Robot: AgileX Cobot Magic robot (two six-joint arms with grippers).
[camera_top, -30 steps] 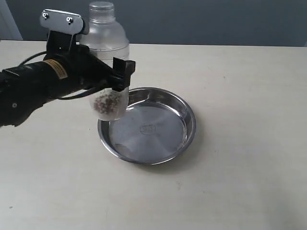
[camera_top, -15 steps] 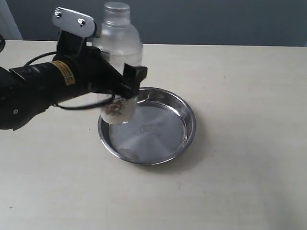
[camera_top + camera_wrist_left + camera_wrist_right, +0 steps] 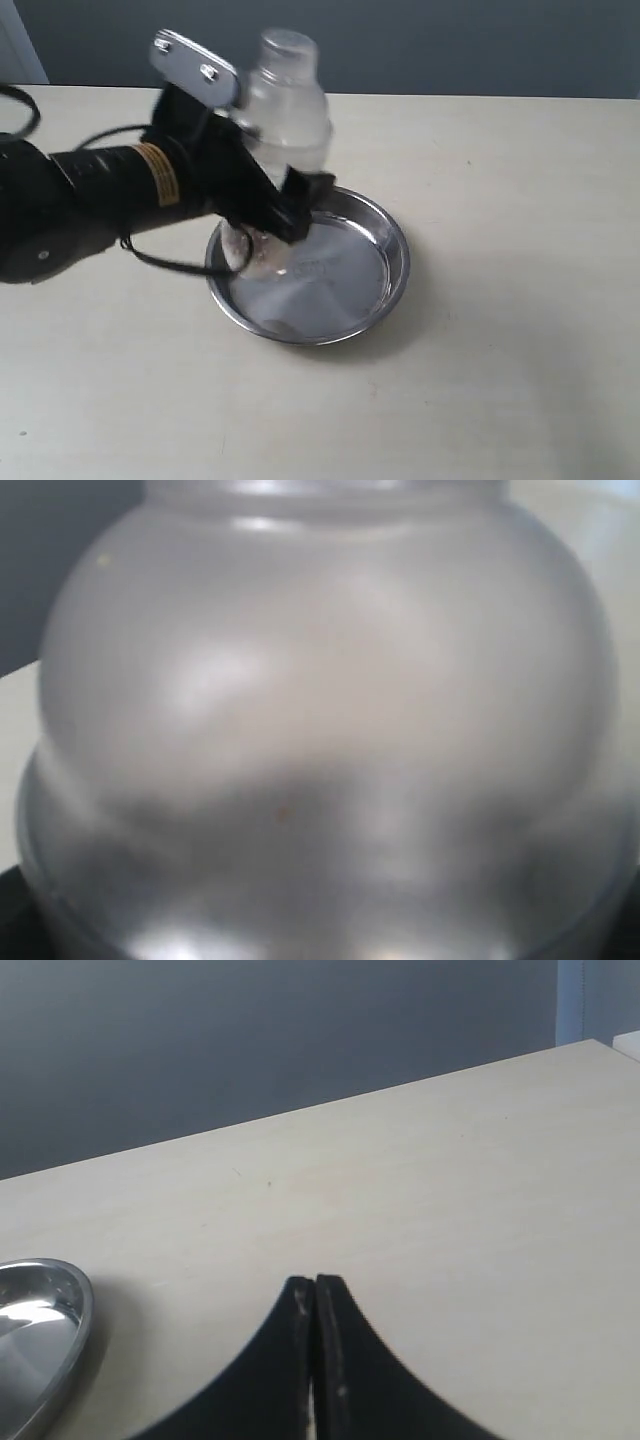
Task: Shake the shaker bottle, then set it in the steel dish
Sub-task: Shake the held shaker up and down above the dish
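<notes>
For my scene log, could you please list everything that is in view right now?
bottle: one, clear frosted plastic; held tilted over the dish's left part.
dish: one, shiny steel; on the table, near the middle of the exterior view.
table: one, pale beige; under everything.
wall: one, dark grey-blue; behind the table.
left arm: one, black with a yellow label; reaches in from the left.
left gripper: one, black; shut on the bottle's lower body.
right gripper: one, black; shut, holding nothing, over the table apart from the dish.
</notes>
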